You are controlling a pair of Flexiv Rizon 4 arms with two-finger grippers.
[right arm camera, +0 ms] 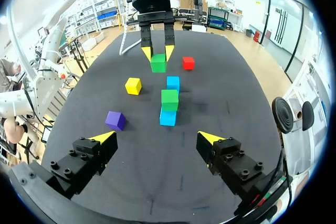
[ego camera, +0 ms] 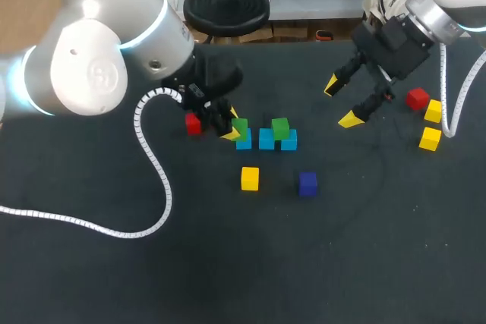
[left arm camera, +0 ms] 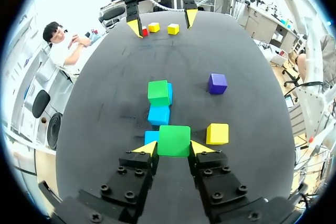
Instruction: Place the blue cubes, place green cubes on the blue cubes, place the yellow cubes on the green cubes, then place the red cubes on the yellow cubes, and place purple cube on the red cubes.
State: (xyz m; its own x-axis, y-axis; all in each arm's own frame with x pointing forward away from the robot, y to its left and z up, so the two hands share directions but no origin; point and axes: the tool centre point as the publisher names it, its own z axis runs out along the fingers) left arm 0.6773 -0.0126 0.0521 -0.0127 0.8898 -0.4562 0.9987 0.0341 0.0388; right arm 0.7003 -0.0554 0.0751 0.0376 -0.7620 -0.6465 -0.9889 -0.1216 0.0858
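Observation:
Three blue cubes lie in a row at mid-table: left (ego camera: 244, 142), middle (ego camera: 266, 139), right (ego camera: 290, 142). One green cube (ego camera: 280, 127) sits on top, over the middle and right ones. My left gripper (ego camera: 232, 124) is shut on a second green cube (left arm camera: 174, 140), held just over the left blue cube (left arm camera: 151, 137); contact between them is not clear. My right gripper (ego camera: 342, 102) hangs open and empty over the table's right half. A yellow cube (ego camera: 250, 178) and the purple cube (ego camera: 307, 183) lie in front of the row.
A red cube (ego camera: 193, 124) lies left of the row, beside my left gripper. At the right edge sit another red cube (ego camera: 416, 99) and two yellow cubes (ego camera: 433, 111) (ego camera: 430, 139). My left arm's white cable (ego camera: 156, 165) trails across the left of the table.

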